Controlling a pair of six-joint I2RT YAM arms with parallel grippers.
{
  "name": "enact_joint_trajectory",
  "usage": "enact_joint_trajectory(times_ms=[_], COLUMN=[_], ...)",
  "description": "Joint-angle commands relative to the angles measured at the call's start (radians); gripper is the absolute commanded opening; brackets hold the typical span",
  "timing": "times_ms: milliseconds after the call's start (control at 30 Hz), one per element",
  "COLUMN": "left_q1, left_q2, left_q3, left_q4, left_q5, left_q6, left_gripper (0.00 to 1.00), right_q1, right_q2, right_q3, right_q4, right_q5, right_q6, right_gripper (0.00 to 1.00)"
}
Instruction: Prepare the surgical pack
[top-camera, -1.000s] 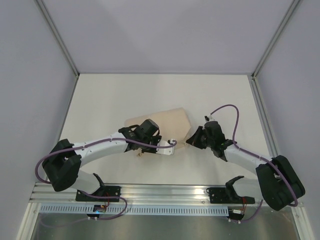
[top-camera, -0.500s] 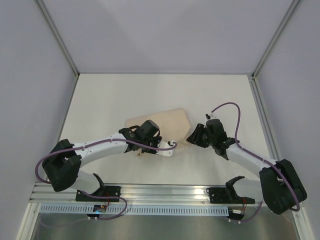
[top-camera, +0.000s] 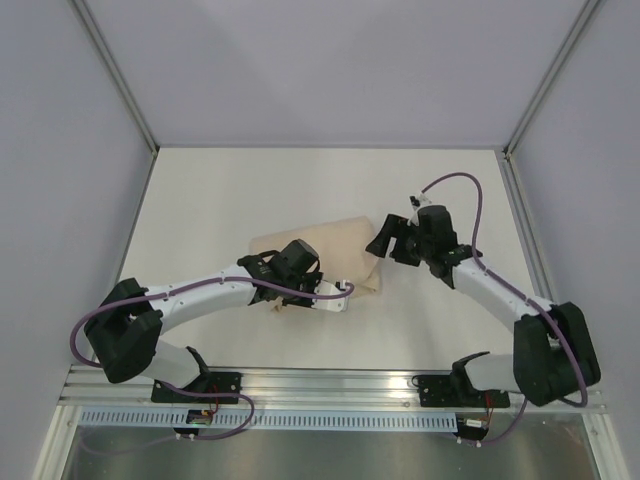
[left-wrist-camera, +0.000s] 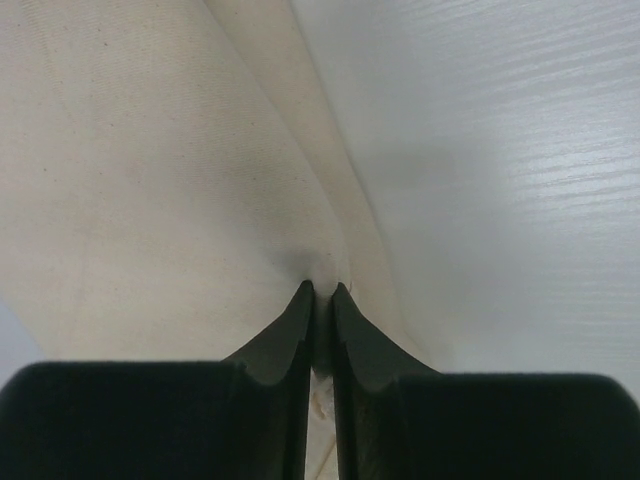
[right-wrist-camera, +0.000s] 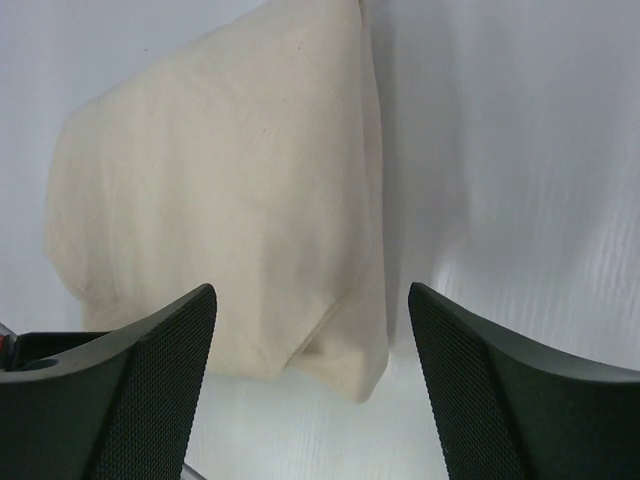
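The tan wrap sheet (top-camera: 330, 243) lies folded into a flat bundle in the middle of the table (top-camera: 230, 190). My left gripper (top-camera: 283, 300) is at the bundle's near left edge. In the left wrist view its jaws (left-wrist-camera: 320, 292) stand a narrow slit apart, pinching a puckered fold of the wrap (left-wrist-camera: 150, 180). My right gripper (top-camera: 385, 240) hovers wide open over the bundle's right side. In the right wrist view the wrap (right-wrist-camera: 220, 170) and its folded corner lie below the gripper (right-wrist-camera: 310, 295), with nothing between the fingers. Tray, clamps, tweezers, gauze and packets are out of view.
Grey walls with metal posts (top-camera: 120, 90) enclose the white table on three sides. The arms' mounting rail (top-camera: 330, 385) runs along the near edge. A purple cable (top-camera: 470, 215) loops above the right wrist.
My right gripper opened wide, let go of the wrap's right corner and moved away from me over the bundle. The corner now lies folded. My left jaws eased apart slightly.
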Motion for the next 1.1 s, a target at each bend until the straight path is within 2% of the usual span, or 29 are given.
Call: enact_joint_trajectory(times_ms=[0, 133, 200, 267, 333, 367, 433, 467, 600, 800, 867, 933, 1033, 1067], left_q1=[0.006, 0.006, 0.006, 0.006, 0.006, 0.006, 0.006, 0.006, 0.006, 0.05, 0.101, 0.144, 0.26, 0.338], left_q2=[0.011, -0.003, -0.011, -0.02, -0.044, -0.057, -0.106, -0.124, -0.185, -0.236, -0.259, -0.274, -0.294, -0.301], left_q3=[0.006, 0.006, 0.009, 0.019, 0.056, 0.07, 0.113, 0.125, 0.193, 0.216, 0.217, 0.216, 0.228, 0.234], left_q4=[-0.107, -0.11, -0.117, -0.127, -0.188, -0.219, -0.311, -0.339, -0.471, -0.477, -0.471, -0.454, -0.449, -0.452], left_q5=[-0.014, -0.015, -0.02, -0.019, -0.005, 0.026, 0.07, 0.104, 0.11, -0.064, -0.106, -0.133, -0.158, -0.16], left_q6=[-0.027, -0.033, -0.039, -0.045, -0.065, -0.07, -0.074, -0.076, -0.117, -0.24, -0.27, -0.31, -0.347, -0.358], left_gripper=[0.17, 0.26, 0.36, 0.49, 0.55, 0.58, 0.64, 0.68, 0.7, 0.77, 0.81, 0.83, 0.86, 0.86], right_q1=[-0.004, -0.004, -0.002, -0.002, -0.002, -0.002, -0.002, -0.002, -0.002, -0.007, -0.008, -0.008, -0.007, -0.004], right_q2=[0.161, 0.306, 0.348, 0.357, 0.353, 0.347, 0.327, 0.317, 0.281, 0.264, 0.274, 0.282, 0.282, 0.281], right_q3=[0.082, 0.107, 0.09, 0.052, 0.027, 0.009, -0.009, -0.025, -0.062, -0.091, -0.088, -0.089, -0.105, -0.112], right_q4=[0.086, 0.19, 0.251, 0.288, 0.316, 0.319, 0.327, 0.33, 0.328, 0.331, 0.334, 0.344, 0.385, 0.4], right_q5=[-0.063, -0.16, -0.207, -0.221, -0.23, -0.232, -0.23, -0.229, -0.212, -0.177, -0.175, -0.161, -0.154, -0.151], right_q6=[-0.019, 0.024, 0.053, 0.079, 0.087, 0.089, 0.089, 0.089, 0.09, 0.089, 0.089, 0.099, 0.145, 0.165], right_gripper=[0.79, 0.64, 0.57, 0.47, 0.4, 0.31, 0.24, 0.23, 0.16, 0.06, 0.01, 0.0, 0.01, 0.0])
